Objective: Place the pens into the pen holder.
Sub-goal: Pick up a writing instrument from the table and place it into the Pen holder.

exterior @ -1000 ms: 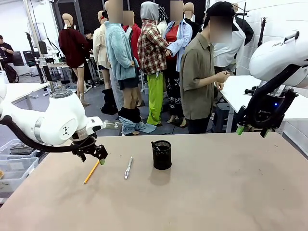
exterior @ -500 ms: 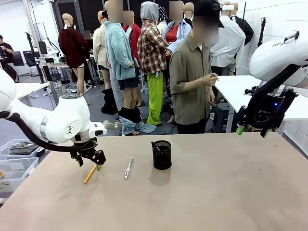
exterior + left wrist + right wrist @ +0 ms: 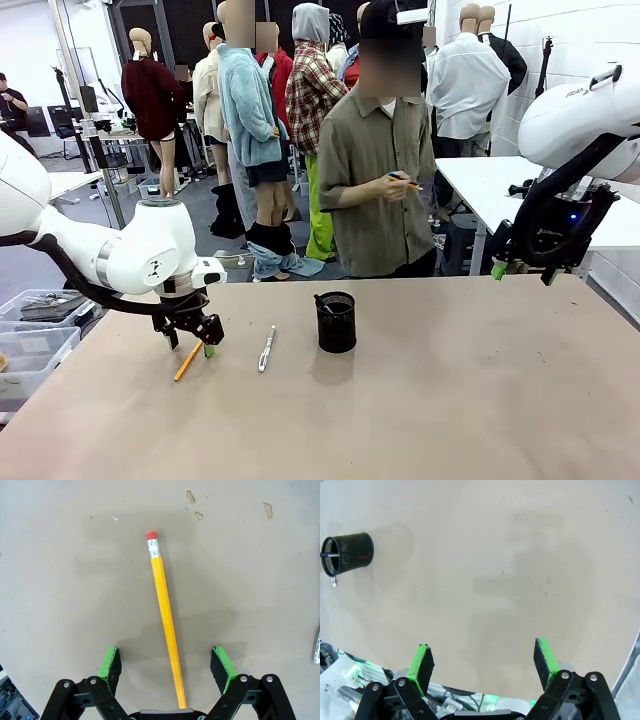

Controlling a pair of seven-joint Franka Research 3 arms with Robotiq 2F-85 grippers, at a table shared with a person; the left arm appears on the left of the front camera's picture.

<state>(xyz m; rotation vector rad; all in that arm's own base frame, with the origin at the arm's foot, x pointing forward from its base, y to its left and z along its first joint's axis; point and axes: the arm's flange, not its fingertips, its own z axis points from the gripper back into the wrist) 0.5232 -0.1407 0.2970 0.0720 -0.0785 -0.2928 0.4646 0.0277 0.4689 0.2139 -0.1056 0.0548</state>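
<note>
front across table (image 3: 450, 400), wrists down onto it

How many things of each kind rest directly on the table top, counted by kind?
Yellow pencil: 1
White-silver pen: 1
Black mesh pen holder: 1
Total: 3

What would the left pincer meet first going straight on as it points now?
Left pincer: likely the yellow pencil lying between its open fingers, then the table; height unclear.

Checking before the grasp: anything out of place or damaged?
Nothing serious. The pen holder stands upright; the pencil and white pen lie flat, apart. Only small scuff marks dot the tabletop near the pencil's eraser.
</note>
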